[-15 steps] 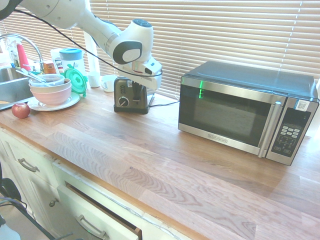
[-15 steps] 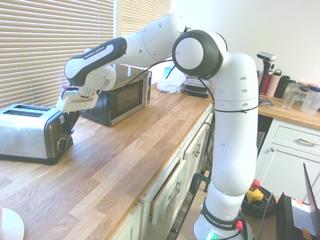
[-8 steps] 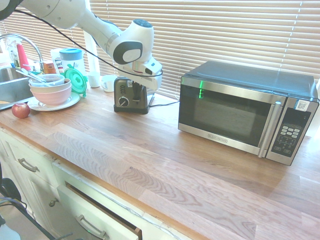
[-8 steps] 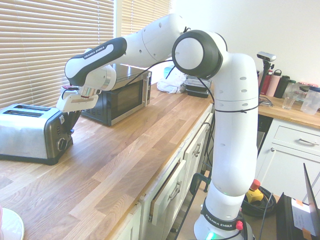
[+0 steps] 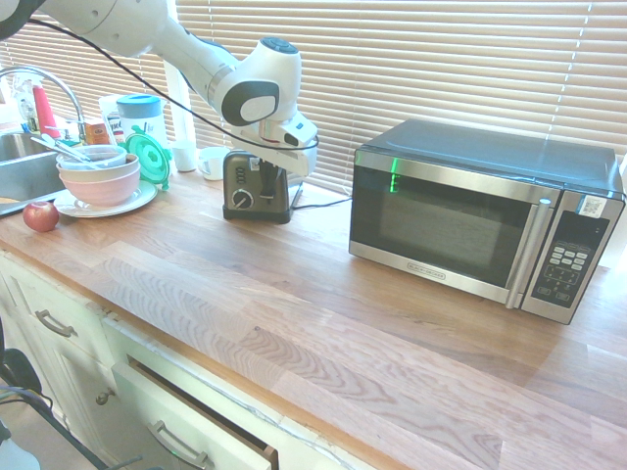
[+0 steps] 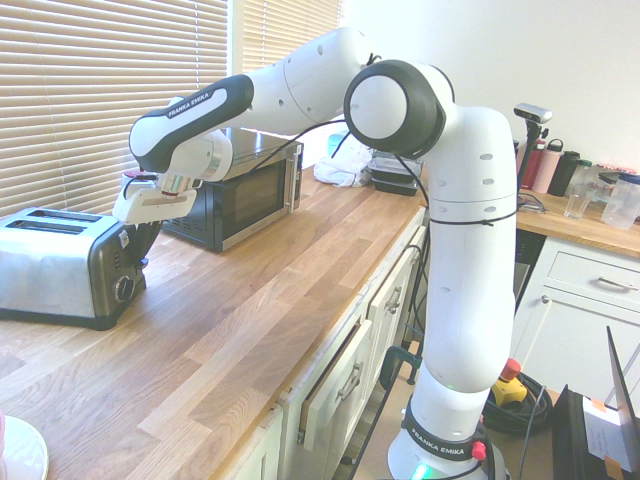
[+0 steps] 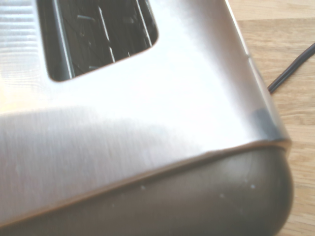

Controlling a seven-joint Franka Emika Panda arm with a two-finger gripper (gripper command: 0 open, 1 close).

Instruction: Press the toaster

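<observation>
The toaster (image 5: 242, 183) is a small brushed-steel box with a black end panel and a round dial, standing at the back of the wooden counter by the blinds. In the second exterior view the toaster (image 6: 60, 265) shows its two slots on top. My gripper (image 5: 266, 184) hangs right at the black end panel, by the lever, with its dark fingers together and pointing down. From the other side the gripper (image 6: 140, 248) is pressed against that same end. The wrist view shows the toaster's steel top (image 7: 147, 98), one slot and the black end's rim from very close.
A large steel-and-black microwave (image 5: 480, 220) stands to the toaster's right. To its left are a white cup (image 5: 211, 162), a green lid (image 5: 149, 157), stacked bowls on a plate (image 5: 98, 176), a red apple (image 5: 40, 215) and the sink (image 5: 20, 166). A drawer (image 5: 196, 421) below stands ajar.
</observation>
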